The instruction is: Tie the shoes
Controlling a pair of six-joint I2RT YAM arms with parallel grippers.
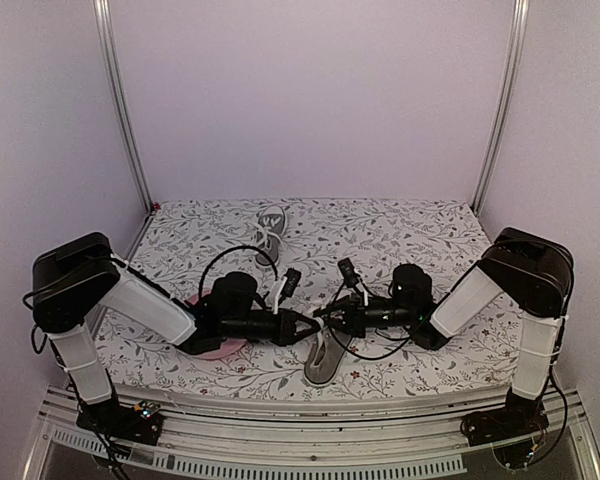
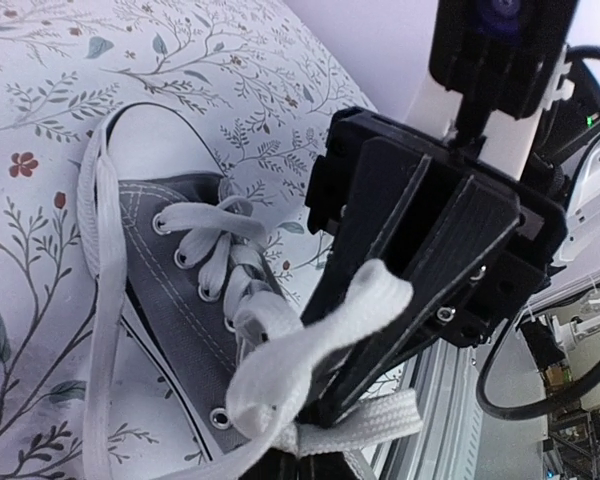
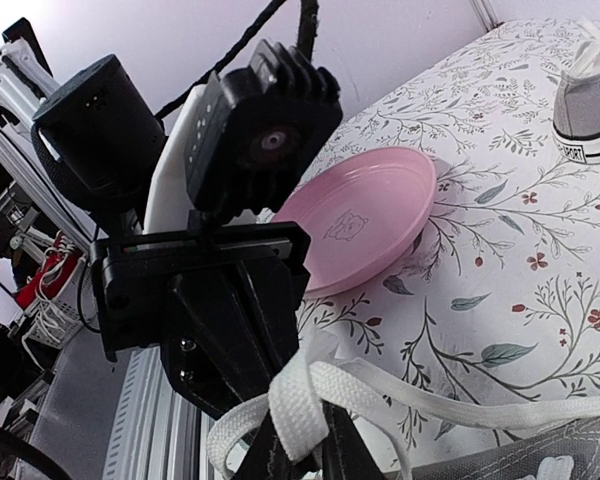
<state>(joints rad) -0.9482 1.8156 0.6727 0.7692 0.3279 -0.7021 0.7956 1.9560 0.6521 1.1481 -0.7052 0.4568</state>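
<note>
One grey shoe (image 1: 320, 362) lies at the table's front edge, heel toward me; in the left wrist view this shoe (image 2: 170, 260) shows its white laces (image 2: 310, 350) pulled up off the eyelets. Both grippers meet tip to tip just above it. My left gripper (image 1: 308, 321) (image 2: 292, 462) is shut on a white lace strand at a crossing. My right gripper (image 1: 323, 312) (image 3: 300, 440) has a lace loop (image 3: 305, 400) wrapped over and pinched between its fingers. The second shoe (image 1: 270, 228) (image 3: 588, 110) stands at the back of the table.
A round pink plate (image 1: 212, 348) (image 3: 365, 215) lies under the left arm, left of the near shoe. The floral cloth (image 1: 420, 235) covers the table, with metal rails along the front edge (image 1: 310, 440) and walls on three sides.
</note>
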